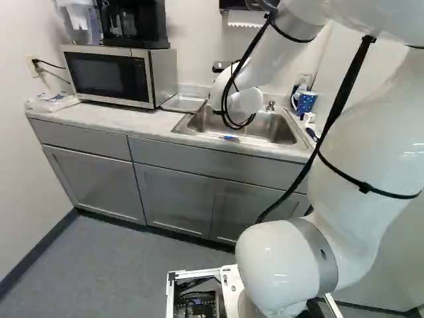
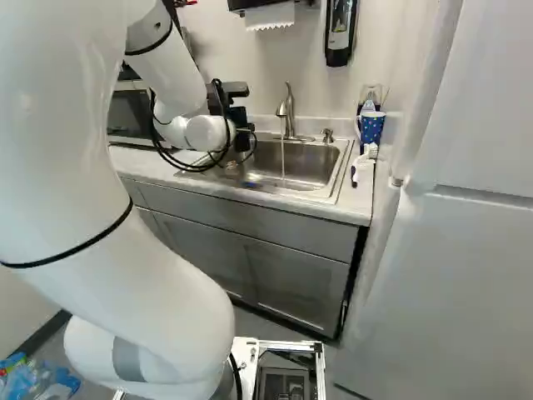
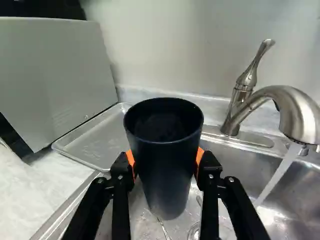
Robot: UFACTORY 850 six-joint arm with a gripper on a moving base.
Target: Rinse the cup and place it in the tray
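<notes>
Obs.: gripper (image 3: 166, 161) has cup (image 3: 166, 185) pinched upright over sink (image 3: 310, 195), tray (image 3: 95, 140) side, apart from running water (image 3: 276, 180); rinse step prob. in hand, so next you'd bring cup under water, tilt & drain, then tray.

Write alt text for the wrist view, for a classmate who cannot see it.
The end effector grips a dark cup over a metal sink while water runs from the faucet beside it. A metal tray lies on the counter beyond the cup.
</notes>
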